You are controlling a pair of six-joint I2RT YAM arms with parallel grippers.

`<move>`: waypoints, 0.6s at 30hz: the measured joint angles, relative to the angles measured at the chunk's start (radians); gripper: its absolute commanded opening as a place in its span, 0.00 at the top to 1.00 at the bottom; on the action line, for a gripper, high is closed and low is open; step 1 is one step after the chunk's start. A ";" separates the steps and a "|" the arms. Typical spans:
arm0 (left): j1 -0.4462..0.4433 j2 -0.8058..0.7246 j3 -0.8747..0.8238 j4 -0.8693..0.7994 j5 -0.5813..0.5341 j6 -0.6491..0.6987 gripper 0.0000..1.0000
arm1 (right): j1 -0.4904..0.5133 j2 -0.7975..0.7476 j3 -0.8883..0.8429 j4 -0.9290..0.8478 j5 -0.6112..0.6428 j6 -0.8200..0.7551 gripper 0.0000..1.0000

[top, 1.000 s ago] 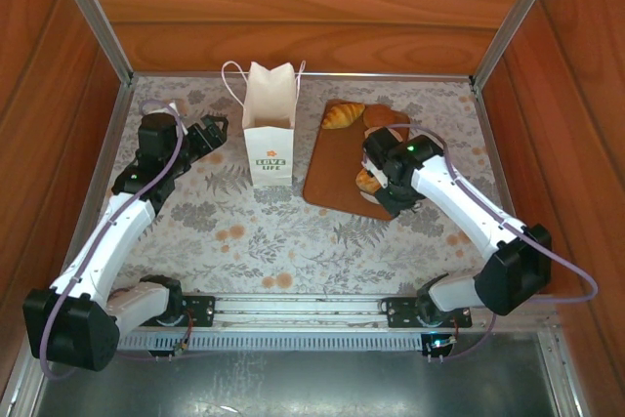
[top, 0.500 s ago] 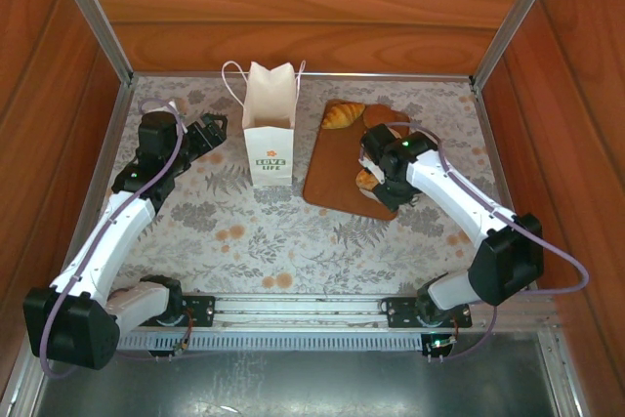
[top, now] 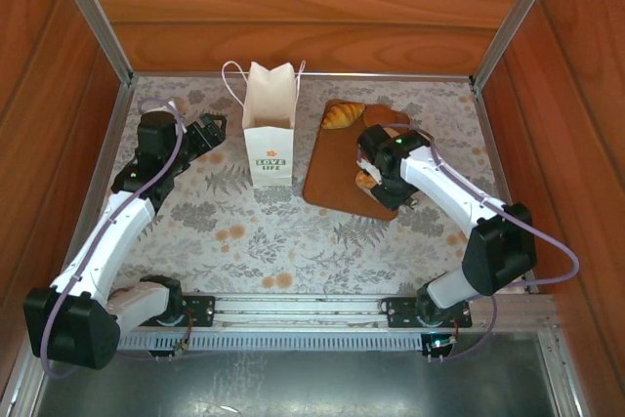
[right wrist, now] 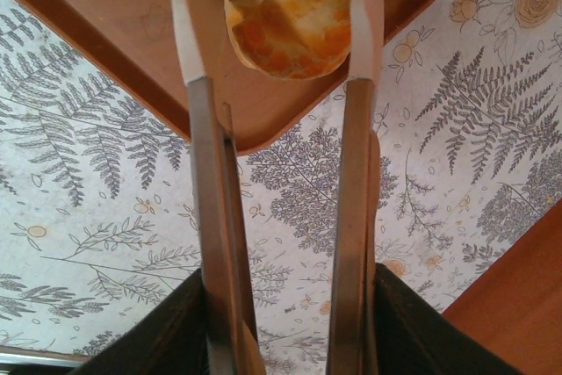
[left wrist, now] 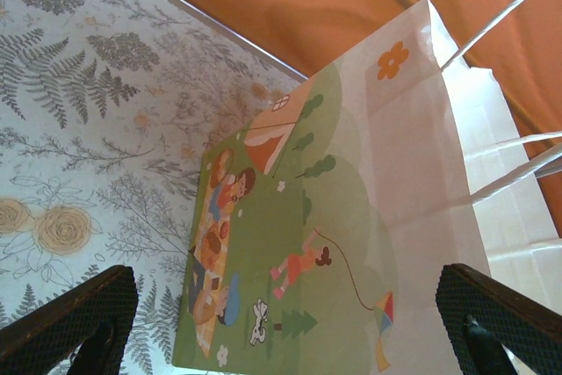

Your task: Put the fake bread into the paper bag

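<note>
R arm shifted slightly left, R pincer [top: 374,171] narrowed, now clamped on fake bread roll [right wrist: 285,15] over board [top: 337,168], prob. for lift | L pincer [top: 207,130] wide apart beside paper bag [top: 269,124], prob. to steady it | croissant [top: 343,115] waits on board

Right wrist view: the toy roll [right wrist: 285,15] clamped in the right hand [right wrist: 277,6] runs off the top edge. From above, that hand covers most of it at the brown board's [top: 332,178] near end. Left wrist view: the paper bag [left wrist: 351,217] is cropped right and bottom, and its cord handles [left wrist: 505,6] leave the frame.
</note>
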 measured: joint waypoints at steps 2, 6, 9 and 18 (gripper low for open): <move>0.000 0.000 0.000 0.000 0.000 0.000 0.07 | 0.000 0.000 0.001 0.000 0.000 0.002 0.62; 0.000 0.000 0.000 -0.001 0.000 0.000 0.07 | 0.000 -0.005 0.003 0.003 -0.002 0.003 0.70; 0.000 0.000 0.000 -0.001 -0.001 0.000 0.07 | 0.000 -0.018 0.003 0.008 -0.006 0.003 0.75; 0.001 0.000 0.000 -0.001 0.000 -0.001 0.07 | 0.000 -0.129 0.003 0.027 -0.047 0.003 0.78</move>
